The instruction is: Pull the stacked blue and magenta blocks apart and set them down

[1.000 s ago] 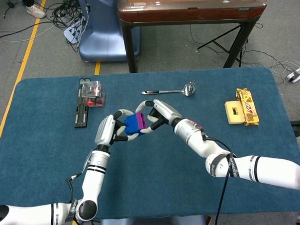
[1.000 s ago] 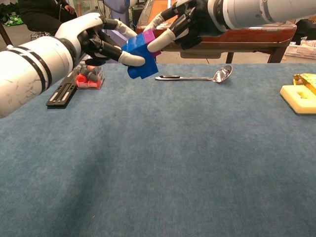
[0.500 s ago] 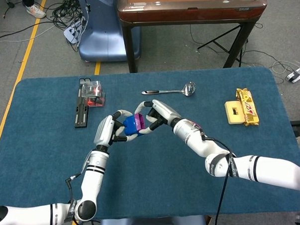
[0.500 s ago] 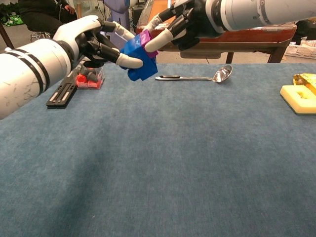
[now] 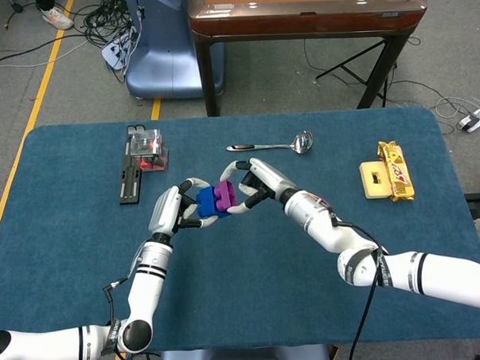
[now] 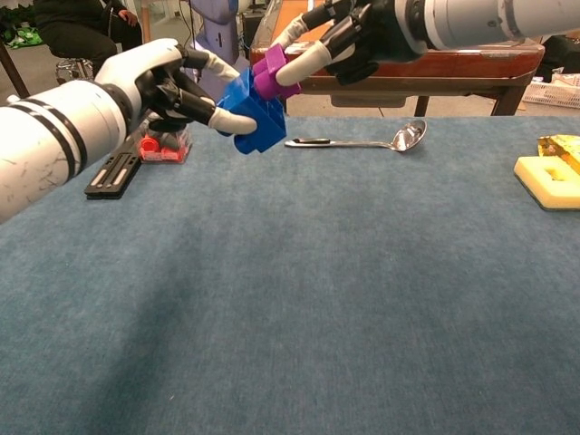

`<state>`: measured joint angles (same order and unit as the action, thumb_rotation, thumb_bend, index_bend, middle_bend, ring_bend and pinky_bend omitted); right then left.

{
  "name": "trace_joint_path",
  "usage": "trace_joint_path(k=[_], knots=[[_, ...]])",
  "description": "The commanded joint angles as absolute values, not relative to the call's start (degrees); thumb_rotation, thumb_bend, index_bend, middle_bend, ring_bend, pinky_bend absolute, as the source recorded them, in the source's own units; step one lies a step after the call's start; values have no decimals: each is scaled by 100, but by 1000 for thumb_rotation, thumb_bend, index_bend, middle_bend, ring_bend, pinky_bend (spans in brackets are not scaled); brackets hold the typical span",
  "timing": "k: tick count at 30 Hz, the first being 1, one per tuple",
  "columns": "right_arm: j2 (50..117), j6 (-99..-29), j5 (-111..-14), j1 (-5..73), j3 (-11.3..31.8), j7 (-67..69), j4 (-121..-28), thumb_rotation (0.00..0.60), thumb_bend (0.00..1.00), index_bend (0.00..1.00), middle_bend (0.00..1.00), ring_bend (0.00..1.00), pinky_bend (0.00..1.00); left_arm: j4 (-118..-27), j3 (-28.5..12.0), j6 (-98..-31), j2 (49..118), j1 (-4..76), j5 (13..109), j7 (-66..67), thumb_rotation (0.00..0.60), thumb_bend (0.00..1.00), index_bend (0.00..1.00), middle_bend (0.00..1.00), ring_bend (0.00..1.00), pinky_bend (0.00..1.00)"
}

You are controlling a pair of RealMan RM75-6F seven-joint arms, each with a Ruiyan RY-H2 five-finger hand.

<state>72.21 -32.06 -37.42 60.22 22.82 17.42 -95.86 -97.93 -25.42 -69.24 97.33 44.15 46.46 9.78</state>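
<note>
we see our left robot hand [image 6: 168, 77] holding the blue block [image 6: 249, 111], right robot hand [image 6: 349, 41] holding the magenta block [image 6: 271, 71]; they've begun separating, still aloft.

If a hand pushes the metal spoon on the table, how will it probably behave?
The spoon looks like rigid polished metal, so it should not bend and may be slippery to pinch. It lies flat on the blue cloth table, so it will probably drag or pivot around its rounded bowl rather than roll.
</note>
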Motion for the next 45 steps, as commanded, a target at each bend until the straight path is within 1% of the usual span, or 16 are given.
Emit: trace_joint_path(k=[1,5,11,15,20,24,30,31,33,35,36,37,38,40,43,45], knots=[[7154,-3193,-3832,5935,2298,1812,-9635,600,50,565,1000,1000,1000,-9783,-2515,-6903,9725,4418,4634,1013,600,323,653,1000,929,1000],[7059,-3155,-3958,5807,2296,1901,-9681,600,50,565,1000,1000,1000,-9772,-2438,-6857,9689,4411,4601,1105,600,323,654,1000,929,1000],[6872,-3118,-4129,5683,2086,1765,-9646,600,50,565,1000,1000,1000,-9760,-2087,-6738,9493,4425,4607,1611,600,323,654,1000,929,1000],[6772,-3274,-4199,5745,1712,1236,-9603,600,50,565,1000,1000,1000,-9819,-1859,-6544,9338,4455,4412,1976,600,323,654,1000,929,1000],[6925,-3967,-4143,5909,1115,68,-9541,600,50,565,1000,1000,1000,-9688,-1542,-6271,9273,4581,4291,2429,600,323,653,1000,929,1000],[7193,-4440,-3921,6036,721,-863,-9454,600,50,565,1000,1000,1000,-9411,-1248,-6272,9400,4675,4471,2804,600,321,653,1000,929,1000],[7531,-4603,-3546,6200,356,-1773,-9237,600,50,547,1000,1000,1000,-9025,-985,-6303,9633,4667,4712,2989,600,321,646,1000,929,1000],[7565,-4609,-3489,6222,314,-1883,-9212,600,48,512,997,998,1000,-8987,-965,-6315,9654,4657,4741,2996,600,321,628,1000,929,1000],[7614,-4593,-3336,6279,229,-2118,-9174,600,24,404,984,988,1000,-8914,-920,-6349,9691,4628,4821,3013,600,315,540,1000,928,1000],[7602,-4541,-3075,6362,163,-2335,-9191,600,0,172,951,961,1000,-8881,-879,-6369,9698,4614,4858,3090,600,277,404,1000,927,1000],[7593,-4542,-2979,6388,158,-2392,-9206,600,0,81,935,948,1000,-8885,-868,-6377,9693,4608,4865,3125,600,260,359,1000,926,1000],[7584,-4561,-2906,6403,163,-2431,-9226,600,0,41,926,940,1000,-8905,-859,-6378,9677,4601,4864,3155,600,248,318,1000,926,1000],[7559,-4598,-2840,6409,177,-2461,-9268,600,0,10,913,929,1000,-8950,-854,-6379,9638,4591,4854,3196,600,246,286,1000,925,1000],[7490,-4670,-2812,6384,215,-2454,-9360,600,0,0,895,910,1000,-9025,-847,-6428,9564,4573,4857,3288,600,218,216,1000,925,1000],[7310,-4801,-2878,6272,296,-2344,-9553,600,0,0,870,890,1000,-9184,-842,-6596,9441,4520,4843,3472,600,83,107,1000,920,1000],[7144,-4937,-2998,6153,323,-2269,-9727,600,0,0,858,879,996,-9353,-837,-6718,9321,4456,4857,3538,600,36,64,995,897,1000]])
